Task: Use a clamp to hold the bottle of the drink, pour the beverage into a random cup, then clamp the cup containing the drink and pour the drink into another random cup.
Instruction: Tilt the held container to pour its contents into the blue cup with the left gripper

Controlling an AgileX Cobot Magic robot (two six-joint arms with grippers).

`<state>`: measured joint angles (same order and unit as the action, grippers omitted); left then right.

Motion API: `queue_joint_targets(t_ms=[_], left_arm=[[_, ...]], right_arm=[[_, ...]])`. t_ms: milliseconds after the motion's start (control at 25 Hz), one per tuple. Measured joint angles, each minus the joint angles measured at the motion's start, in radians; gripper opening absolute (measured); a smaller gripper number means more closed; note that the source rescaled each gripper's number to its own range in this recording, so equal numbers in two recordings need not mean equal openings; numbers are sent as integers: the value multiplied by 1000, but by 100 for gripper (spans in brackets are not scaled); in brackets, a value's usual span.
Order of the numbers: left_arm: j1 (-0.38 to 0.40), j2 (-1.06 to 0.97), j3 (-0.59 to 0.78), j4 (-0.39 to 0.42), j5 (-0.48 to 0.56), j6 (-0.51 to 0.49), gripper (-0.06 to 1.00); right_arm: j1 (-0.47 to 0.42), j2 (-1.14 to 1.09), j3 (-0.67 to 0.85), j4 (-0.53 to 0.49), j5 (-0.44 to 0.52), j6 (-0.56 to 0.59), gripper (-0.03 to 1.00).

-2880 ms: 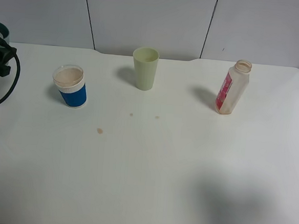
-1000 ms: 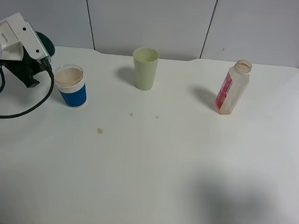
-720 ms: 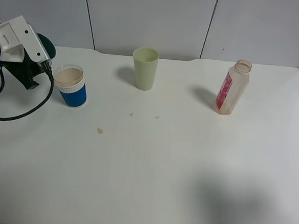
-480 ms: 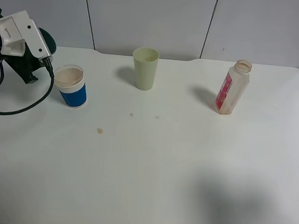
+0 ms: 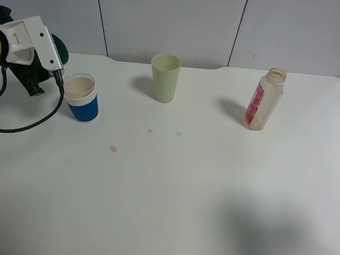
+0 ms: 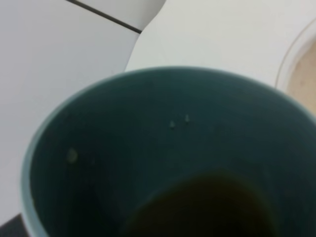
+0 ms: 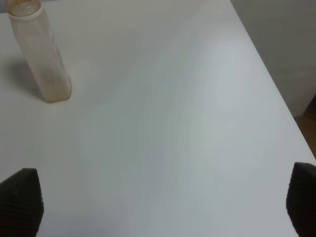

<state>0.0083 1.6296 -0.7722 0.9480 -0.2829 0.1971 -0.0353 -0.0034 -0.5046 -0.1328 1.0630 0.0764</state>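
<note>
My left gripper [image 5: 49,58], a white housing with black jaws, hangs at the far left, shut on a dark teal cup [image 5: 58,45] that shows behind it. The left wrist view looks into this teal cup [image 6: 148,148], which has dark liquid at its bottom. Just right of it stands the blue-and-white cup [image 5: 81,98], its rim [image 6: 296,69] at the edge of the left wrist view. The bottle [image 5: 264,99] stands upright at the right, uncapped; the right wrist view also shows the bottle [image 7: 42,54]. My right gripper [image 7: 160,205] is open with nothing between its fingers.
A pale yellow-green cup [image 5: 165,77] stands at the back middle. Small brown spots [image 5: 113,148] mark the white table [image 5: 171,197]. A black cable [image 5: 24,126] loops from the left gripper onto the table. The table's right edge [image 7: 276,98] is near the right gripper.
The left gripper with the teal cup has come in from the left edge and shifted right and slightly down, close to the blue cup. Cups and bottle have not moved.
</note>
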Motion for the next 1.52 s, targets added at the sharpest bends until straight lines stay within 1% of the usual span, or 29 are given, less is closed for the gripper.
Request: queue_joint_targets(t_ms=[720, 960, 1520], left_arm=[[-3, 0, 0, 109, 17, 0, 1], [-30, 0, 0, 118, 33, 7, 1], [-32, 0, -1, 185, 72, 15, 1]], right_arm=[[0, 0, 0, 0, 0, 0, 98], [0, 0, 0, 0, 0, 0, 98], [0, 0, 0, 0, 0, 0, 98]])
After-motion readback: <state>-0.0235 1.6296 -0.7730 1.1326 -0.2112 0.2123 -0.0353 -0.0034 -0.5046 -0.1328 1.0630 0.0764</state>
